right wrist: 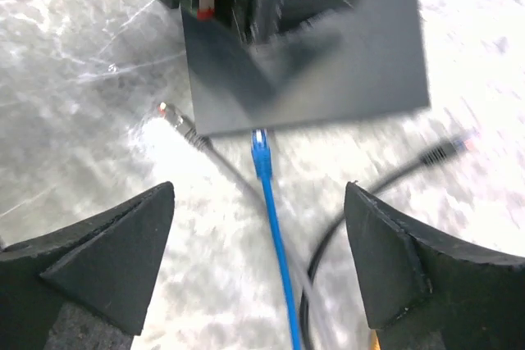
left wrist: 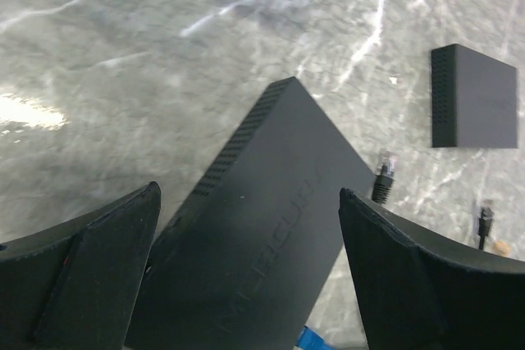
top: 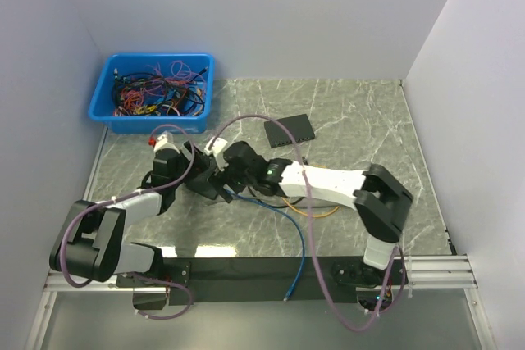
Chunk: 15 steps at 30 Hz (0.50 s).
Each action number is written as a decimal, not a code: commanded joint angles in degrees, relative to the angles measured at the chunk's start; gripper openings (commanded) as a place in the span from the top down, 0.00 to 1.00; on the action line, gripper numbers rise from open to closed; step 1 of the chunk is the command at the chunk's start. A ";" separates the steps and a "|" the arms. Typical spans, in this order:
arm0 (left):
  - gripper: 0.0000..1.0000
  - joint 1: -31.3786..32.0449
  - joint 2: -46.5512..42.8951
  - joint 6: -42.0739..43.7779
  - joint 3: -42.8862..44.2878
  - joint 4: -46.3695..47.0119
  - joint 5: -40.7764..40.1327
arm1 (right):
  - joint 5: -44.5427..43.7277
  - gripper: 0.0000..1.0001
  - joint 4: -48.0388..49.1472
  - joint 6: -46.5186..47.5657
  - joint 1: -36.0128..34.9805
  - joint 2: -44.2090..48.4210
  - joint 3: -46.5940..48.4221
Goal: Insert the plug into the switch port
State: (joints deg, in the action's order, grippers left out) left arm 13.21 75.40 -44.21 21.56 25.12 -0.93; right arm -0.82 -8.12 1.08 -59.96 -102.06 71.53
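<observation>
Marble table (top: 369,120) with switches (top: 290,130), cables (top: 300,239), bin (top: 152,92)

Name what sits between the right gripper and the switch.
Right wrist view: the blue cable, plug at the switch edge, flanked by a grey cable and a black cable.

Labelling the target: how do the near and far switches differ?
The near switch sits between the fingers of the left tool; the far switch lies apart on the table. A blue plug meets the near switch's edge; the far switch shows none. Both are flat black boxes with vented sides.
</observation>
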 commanded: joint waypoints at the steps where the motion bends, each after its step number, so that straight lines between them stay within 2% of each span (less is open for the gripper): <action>1: 0.04 -0.12 -1.48 -0.09 2.78 -3.15 -3.11 | -6.28 0.08 0.74 -3.79 -1.12 5.73 -3.23; 4: 0.05 -0.03 -3.14 -1.06 4.18 -6.31 -5.57 | -13.49 0.08 -0.58 -6.17 -0.94 7.05 -4.37; 9: 0.05 -0.12 -9.72 -1.41 5.86 -12.27 -8.82 | -19.55 0.08 -0.40 -8.46 0.64 8.89 -5.78; 15: 0.06 -0.03 -13.43 -0.88 8.14 -17.29 -6.81 | -18.43 0.08 -0.67 -12.68 4.93 10.22 -7.54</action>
State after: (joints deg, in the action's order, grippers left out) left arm 13.21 62.94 -45.19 27.11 11.60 -7.77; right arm -17.23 -9.19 -8.10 -57.41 -95.44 64.84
